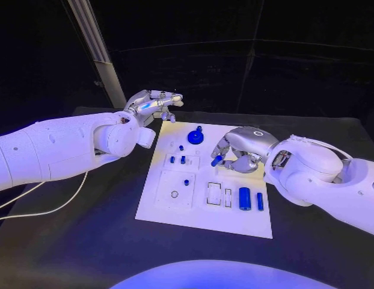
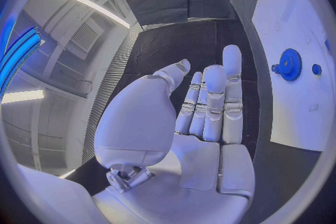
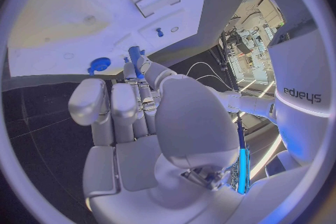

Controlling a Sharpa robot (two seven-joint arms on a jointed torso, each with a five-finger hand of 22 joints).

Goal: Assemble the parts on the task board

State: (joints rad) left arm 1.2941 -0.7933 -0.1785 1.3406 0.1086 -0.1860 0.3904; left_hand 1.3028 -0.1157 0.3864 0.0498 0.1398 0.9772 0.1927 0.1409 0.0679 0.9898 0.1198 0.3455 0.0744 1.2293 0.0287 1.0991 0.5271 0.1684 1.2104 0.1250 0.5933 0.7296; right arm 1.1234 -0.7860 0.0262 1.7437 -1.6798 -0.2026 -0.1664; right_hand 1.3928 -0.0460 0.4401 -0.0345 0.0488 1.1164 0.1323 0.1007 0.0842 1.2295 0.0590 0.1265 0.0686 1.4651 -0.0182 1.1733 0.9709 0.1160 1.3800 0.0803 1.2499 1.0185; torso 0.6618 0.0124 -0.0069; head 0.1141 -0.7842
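Task board [image 1: 206, 212] mid-counter; right hand [image 1: 239, 152] fingers clamped on blue peg [image 1: 216, 161] at board's 1 o'clock; left hand [image 1: 154, 103] fingers apart, empty, 11 o'clock.

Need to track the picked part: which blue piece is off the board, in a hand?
The blue peg pinched by the right hand; the gear and two cylinders sit on the task board.

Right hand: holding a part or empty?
Holding: the right hand pinches a small blue peg in its fingers over the task board.

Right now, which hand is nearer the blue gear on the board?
Right. The right hand holds a blue peg just beside the gear; the left hand hovers off the board's far corner.
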